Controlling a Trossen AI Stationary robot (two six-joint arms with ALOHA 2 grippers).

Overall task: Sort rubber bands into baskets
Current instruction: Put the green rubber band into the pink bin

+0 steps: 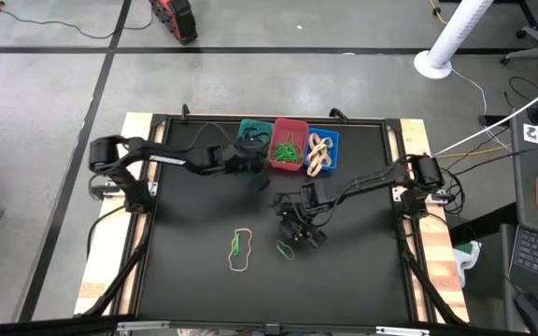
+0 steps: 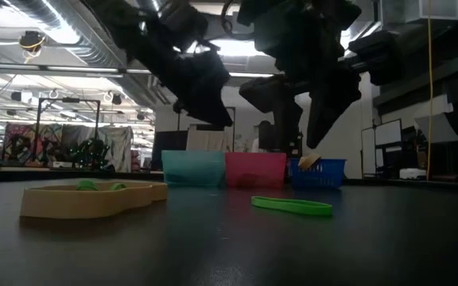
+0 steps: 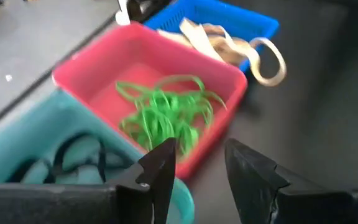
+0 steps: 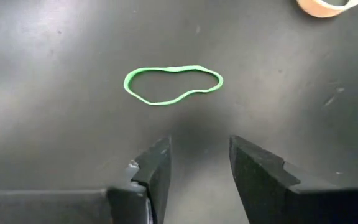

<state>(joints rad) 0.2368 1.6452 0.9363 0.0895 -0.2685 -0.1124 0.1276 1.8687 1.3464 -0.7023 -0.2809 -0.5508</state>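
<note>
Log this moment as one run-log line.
left gripper: open, over baskets | right gripper: open, above green band | tan band: on table

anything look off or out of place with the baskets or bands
One tan band hangs over the rim of the blue basket instead of lying inside. Three bands are still loose on the table: a green one below the open right pincer, and a tan loop with a green one on it.
</note>
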